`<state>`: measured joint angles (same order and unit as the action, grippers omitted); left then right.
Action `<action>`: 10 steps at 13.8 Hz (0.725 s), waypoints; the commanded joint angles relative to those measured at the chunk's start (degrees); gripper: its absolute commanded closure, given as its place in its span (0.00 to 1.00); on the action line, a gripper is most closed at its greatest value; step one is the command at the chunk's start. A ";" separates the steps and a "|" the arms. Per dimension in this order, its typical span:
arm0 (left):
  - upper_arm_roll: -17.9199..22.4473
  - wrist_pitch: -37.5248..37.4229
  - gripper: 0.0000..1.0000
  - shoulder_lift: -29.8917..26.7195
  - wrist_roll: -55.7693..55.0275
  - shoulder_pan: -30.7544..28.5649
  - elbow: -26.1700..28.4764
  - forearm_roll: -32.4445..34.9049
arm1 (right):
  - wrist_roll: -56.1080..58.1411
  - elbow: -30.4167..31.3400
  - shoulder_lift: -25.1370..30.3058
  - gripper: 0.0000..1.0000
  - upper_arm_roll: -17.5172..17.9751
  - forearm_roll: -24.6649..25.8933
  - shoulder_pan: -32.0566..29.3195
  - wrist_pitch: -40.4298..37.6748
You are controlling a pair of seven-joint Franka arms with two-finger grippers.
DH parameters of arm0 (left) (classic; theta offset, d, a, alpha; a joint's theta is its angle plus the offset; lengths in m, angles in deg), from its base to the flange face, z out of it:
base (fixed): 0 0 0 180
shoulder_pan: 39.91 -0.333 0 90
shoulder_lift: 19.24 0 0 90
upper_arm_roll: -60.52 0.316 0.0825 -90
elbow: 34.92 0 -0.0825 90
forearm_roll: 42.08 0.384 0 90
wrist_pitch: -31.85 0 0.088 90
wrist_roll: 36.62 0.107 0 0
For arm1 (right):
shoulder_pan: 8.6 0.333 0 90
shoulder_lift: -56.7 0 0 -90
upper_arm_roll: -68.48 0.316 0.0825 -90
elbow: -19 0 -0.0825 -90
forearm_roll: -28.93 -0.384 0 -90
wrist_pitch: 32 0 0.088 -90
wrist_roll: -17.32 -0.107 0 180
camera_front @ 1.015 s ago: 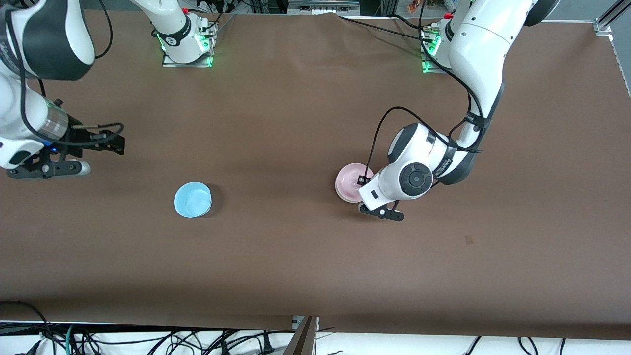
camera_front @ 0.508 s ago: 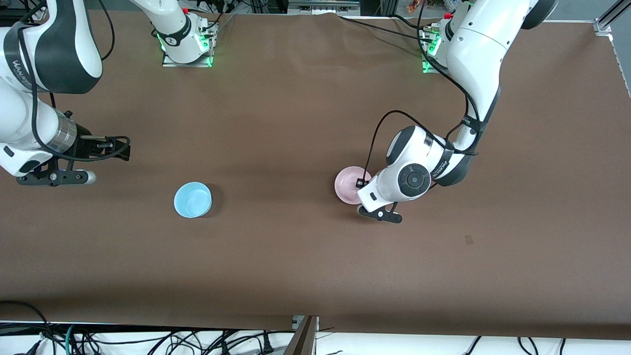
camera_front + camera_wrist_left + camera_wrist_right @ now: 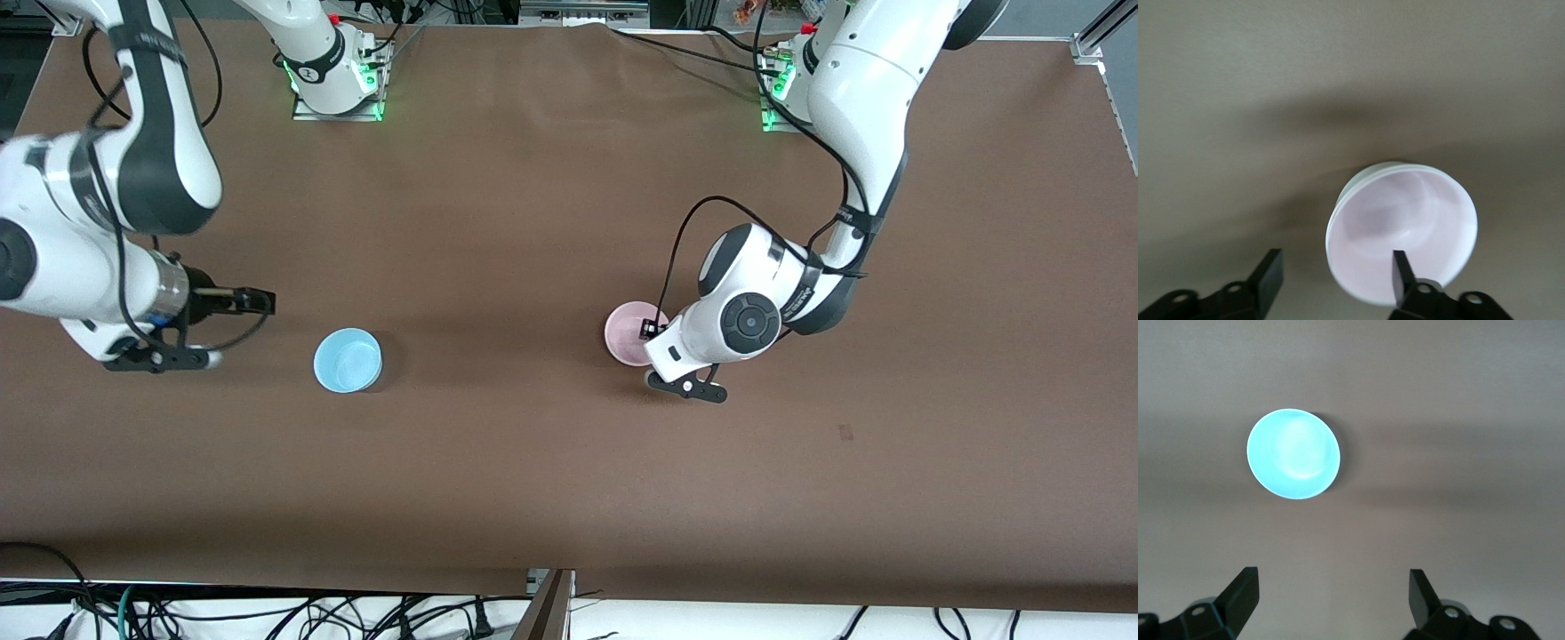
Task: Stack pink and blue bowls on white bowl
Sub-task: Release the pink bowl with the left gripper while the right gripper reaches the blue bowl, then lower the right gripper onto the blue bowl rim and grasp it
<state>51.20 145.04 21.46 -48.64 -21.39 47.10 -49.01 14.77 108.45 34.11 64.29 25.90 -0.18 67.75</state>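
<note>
The left gripper (image 3: 1331,283) stands spread at the pink bowl (image 3: 1405,233), nested in the white bowl (image 3: 1350,189). The right gripper (image 3: 1331,600), spread, nears the blue bowl (image 3: 1293,453) to fetch it.

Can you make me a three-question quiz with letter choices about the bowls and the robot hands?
1. Where is the pink bowl?
A. nested in the white bowl
B. inside the blue bowl
C. up in the air

2. How many bowls sit alone, with nothing in or under them?
A. three
B. one
C. none

3. How is the left gripper?
A. shut on the pink bowl
B. open
C. shut on the blue bowl

Answers:
1. A, a white rim peeks out around the pink bowl in the left wrist view.
2. B, only the blue bowl sits by itself.
3. B, its fingers stand apart, one inside the pink bowl's rim, one outside.
</note>
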 commanded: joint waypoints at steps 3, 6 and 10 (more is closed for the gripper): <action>1.76 -11.85 0.00 -14.40 0.33 -4.97 0.86 5.41 | 1.07 13.26 2.46 0.01 0.24 -1.46 -0.25 14.54; 1.67 -14.58 0.00 -20.64 0.60 -7.87 0.95 12.21 | 1.15 25.41 3.61 0.01 0.76 -1.37 -0.16 34.07; 1.58 -22.30 0.00 -28.38 0.51 -11.13 1.21 12.12 | 2.12 25.52 -0.16 0.01 1.11 -1.37 -0.16 40.69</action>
<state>53.11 125.09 -2.17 -48.54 -31.43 46.05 -37.94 15.39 132.52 33.82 64.92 25.28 -0.12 105.11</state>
